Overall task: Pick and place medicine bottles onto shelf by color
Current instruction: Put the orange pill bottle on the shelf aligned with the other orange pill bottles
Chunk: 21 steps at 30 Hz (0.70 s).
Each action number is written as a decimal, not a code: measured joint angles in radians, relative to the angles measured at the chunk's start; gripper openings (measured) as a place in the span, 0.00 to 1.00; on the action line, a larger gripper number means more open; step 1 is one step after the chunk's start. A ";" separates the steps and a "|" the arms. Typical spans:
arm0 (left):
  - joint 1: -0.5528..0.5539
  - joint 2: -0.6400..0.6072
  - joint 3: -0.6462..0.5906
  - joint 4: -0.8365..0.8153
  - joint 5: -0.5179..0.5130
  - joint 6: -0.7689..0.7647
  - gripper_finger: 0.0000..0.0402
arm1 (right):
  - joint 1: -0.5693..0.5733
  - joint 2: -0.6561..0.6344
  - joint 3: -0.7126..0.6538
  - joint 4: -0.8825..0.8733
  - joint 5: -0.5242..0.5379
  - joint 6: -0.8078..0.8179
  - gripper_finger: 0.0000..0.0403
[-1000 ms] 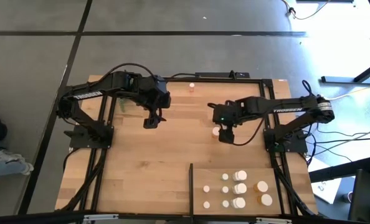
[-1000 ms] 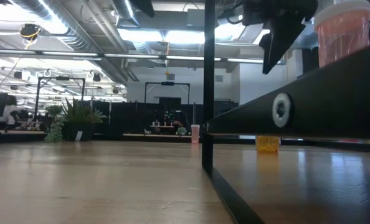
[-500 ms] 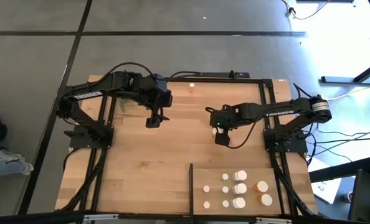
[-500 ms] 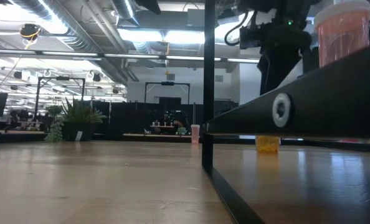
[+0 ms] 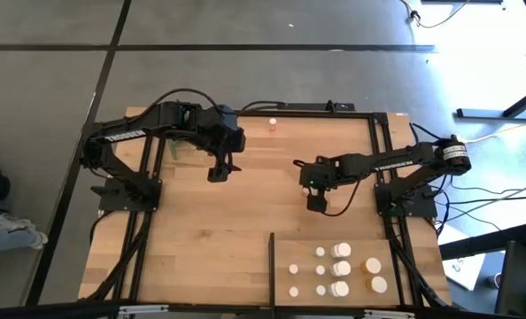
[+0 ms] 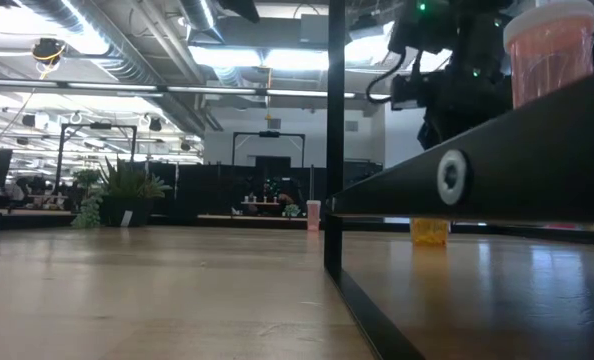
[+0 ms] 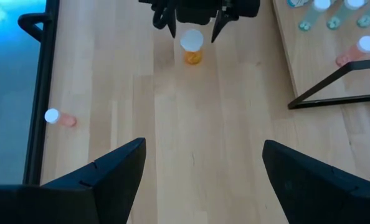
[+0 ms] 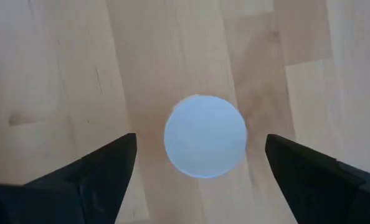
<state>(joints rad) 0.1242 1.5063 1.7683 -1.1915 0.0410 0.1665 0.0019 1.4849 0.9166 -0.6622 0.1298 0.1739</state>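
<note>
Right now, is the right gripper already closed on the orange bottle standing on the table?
No: in the right wrist view the bottle's white cap sits apart from both open fingers of the right gripper.

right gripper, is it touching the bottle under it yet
Apart. In the right wrist view the bottle's white cap sits between the right gripper's open fingers, with bare wood showing on both sides.

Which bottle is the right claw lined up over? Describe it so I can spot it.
On the open tabletop, away from the shelf, the right claw hangs open. Directly beneath it stands one orange bottle with a white cap, alone; another loose bottle sits near the table's far edge.
</note>
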 joint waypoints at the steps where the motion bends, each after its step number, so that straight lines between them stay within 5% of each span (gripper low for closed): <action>1: 0.000 0.000 0.000 0.000 0.000 0.000 0.79 | -0.002 0.000 -0.008 0.008 0.000 0.000 0.89; 13: 0.000 0.000 0.000 0.004 -0.001 0.000 0.79 | -0.026 0.000 -0.108 0.168 -0.019 0.000 0.88; 21: 0.000 0.000 0.000 0.004 -0.001 0.000 0.79 | -0.038 0.005 -0.123 0.202 -0.019 0.005 0.74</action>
<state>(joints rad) 0.1242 1.5063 1.7683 -1.1873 0.0402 0.1665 -0.0357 1.4902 0.7933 -0.4601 0.1110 0.1791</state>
